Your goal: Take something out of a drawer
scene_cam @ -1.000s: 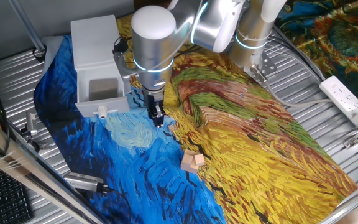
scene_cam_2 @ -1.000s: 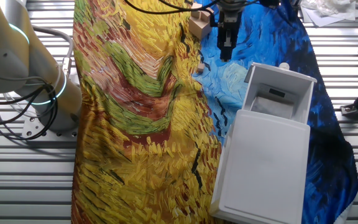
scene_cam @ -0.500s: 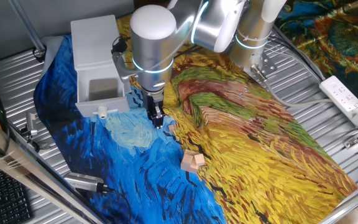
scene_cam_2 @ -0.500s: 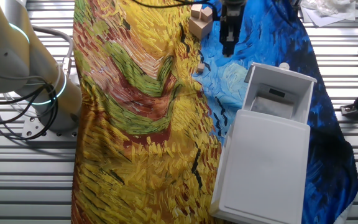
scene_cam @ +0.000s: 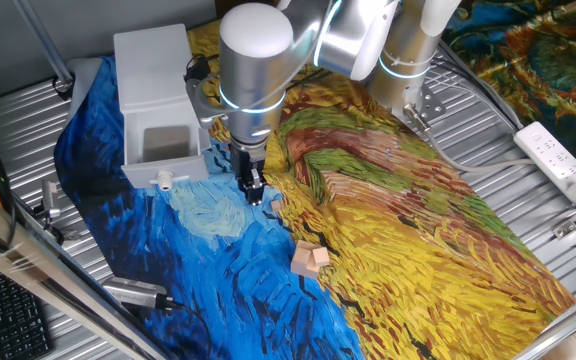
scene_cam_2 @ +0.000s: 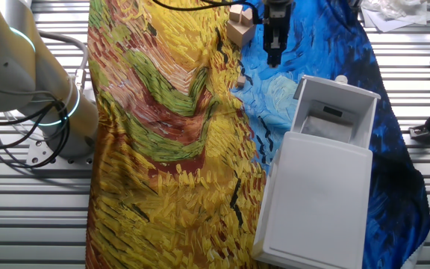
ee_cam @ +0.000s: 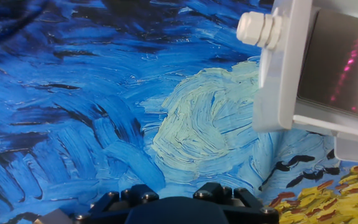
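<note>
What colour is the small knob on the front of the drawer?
The knob on the drawer is off-white, seen best in the hand view.

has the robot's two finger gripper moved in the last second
Yes, slightly. The black two-finger gripper sits a little higher, still between the pale grey plastic drawer and the small wooden blocks.

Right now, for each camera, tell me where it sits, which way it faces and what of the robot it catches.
One fixed view: high beyond the drawer's knob end, looking down its open front; shows the arm and end effector beside the drawer.
The other fixed view: high behind the grey unit, looking toward the wooden blocks; shows the arm base and end effector.
Hand view: on the hand, looking down at the painted cloth; shows only the end effector's dark base.
All three share the drawer knob.
</note>
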Controlling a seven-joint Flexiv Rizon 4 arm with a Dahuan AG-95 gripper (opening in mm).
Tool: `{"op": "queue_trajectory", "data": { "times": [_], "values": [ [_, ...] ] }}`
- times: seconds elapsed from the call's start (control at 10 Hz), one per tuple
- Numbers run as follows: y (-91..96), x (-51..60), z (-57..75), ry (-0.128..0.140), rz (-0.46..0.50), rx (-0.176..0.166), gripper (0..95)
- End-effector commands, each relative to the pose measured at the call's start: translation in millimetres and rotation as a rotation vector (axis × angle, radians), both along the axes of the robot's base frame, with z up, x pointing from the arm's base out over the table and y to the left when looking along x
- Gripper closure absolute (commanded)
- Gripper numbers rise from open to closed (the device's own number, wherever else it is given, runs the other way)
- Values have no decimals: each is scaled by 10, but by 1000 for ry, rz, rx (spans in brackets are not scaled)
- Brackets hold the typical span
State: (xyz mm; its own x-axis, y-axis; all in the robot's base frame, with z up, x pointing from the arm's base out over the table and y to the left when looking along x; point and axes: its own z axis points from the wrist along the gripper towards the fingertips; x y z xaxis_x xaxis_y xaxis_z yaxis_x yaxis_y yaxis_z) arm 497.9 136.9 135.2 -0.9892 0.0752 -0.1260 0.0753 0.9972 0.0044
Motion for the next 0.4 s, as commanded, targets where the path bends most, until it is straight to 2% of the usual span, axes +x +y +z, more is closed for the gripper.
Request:
{"op": "queue_trajectory", "data": {
  "times": [0.1,0.4],
  "values": [
    [3,7,-6,0,9,5,380],
    [2,7,-7,1,16,4,380]
  ]
}}
